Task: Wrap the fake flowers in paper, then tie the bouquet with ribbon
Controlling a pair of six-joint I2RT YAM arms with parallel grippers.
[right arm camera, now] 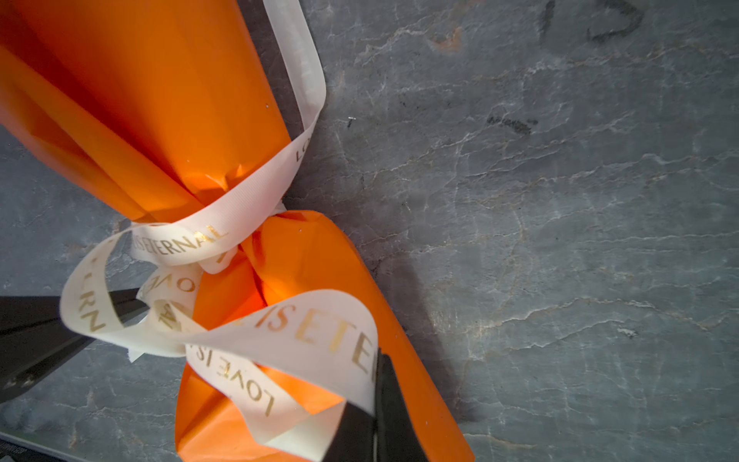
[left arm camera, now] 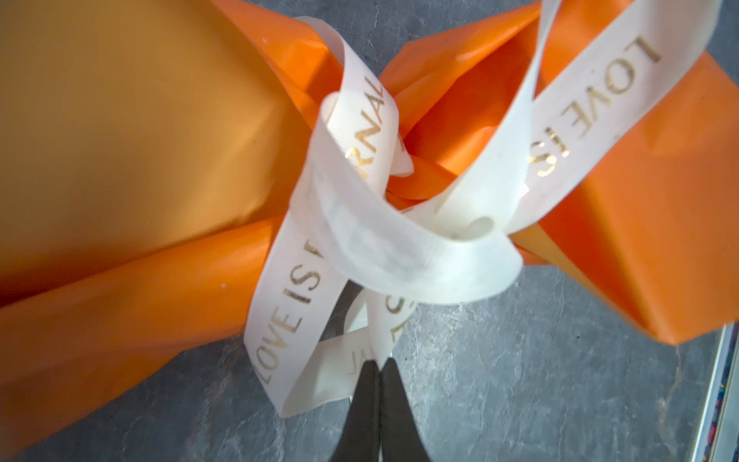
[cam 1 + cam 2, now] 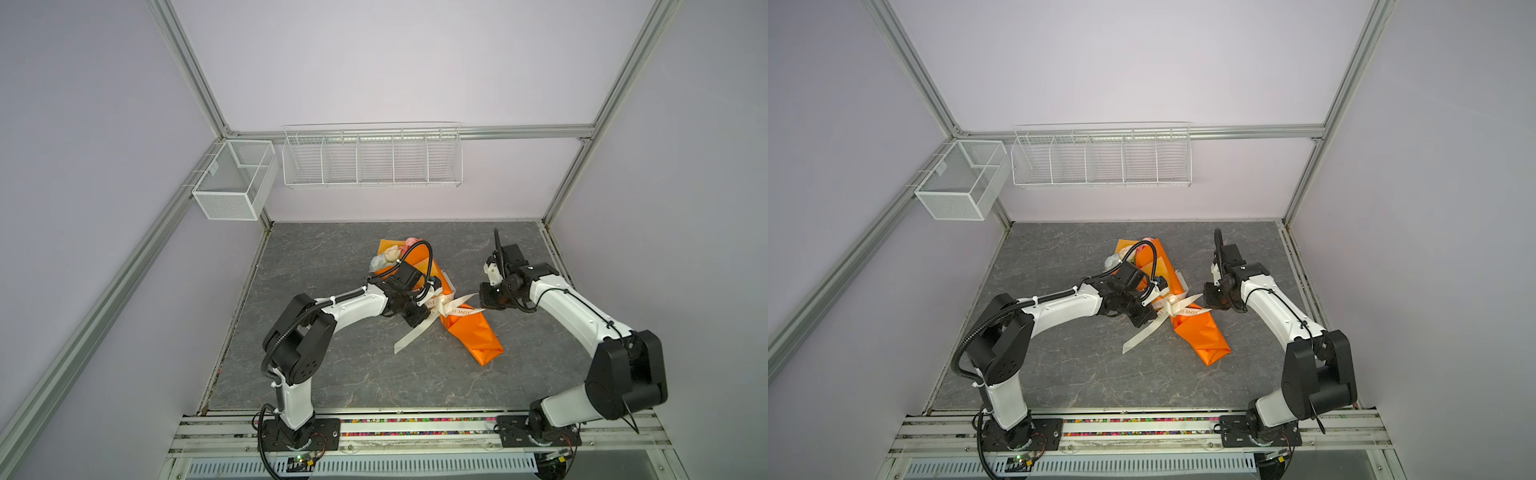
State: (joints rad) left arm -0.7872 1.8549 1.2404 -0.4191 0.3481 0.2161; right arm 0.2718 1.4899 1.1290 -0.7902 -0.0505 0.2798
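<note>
- The grey stone-look table [image 3: 332,374] is cut off along its near edge by the rail that carries both arm bases.
- The bouquet of fake flowers [image 3: 473,332] lies flat near the table's middle, a touch toward 2 o'clock. Its long axis runs from 11 o'clock to 5 o'clock, with the heads pointing to 11 and the folded foot of the orange paper to 5.
- The left arm's wrist and cable cross over the upper half of the bouquet in both top views, so much of the wrap there is hidden. The stems can't be seen anywhere inside the paper.
- The cream ribbon [image 3: 453,309] with gold lettering goes around the pinched waist of the wrap. One loose tail trails off toward 7 o'clock. In the left wrist view the crossing [image 2: 400,248] is a jumble of loops, and I can't tell whether it is a finished knot.
- The left gripper [image 2: 379,366] sits at 9 o'clock of the waist. Its jaws are pressed together with a ribbon strand running down into them.
- The right gripper [image 1: 378,372] sits at 3 o'clock of the waist. Its jaws are pinched on another ribbon strand, and the lettering is cut off where it enters.
- The roses [image 3: 390,253] peek out at the 11 o'clock end, cream and pink. There are too few in view to count.
</note>
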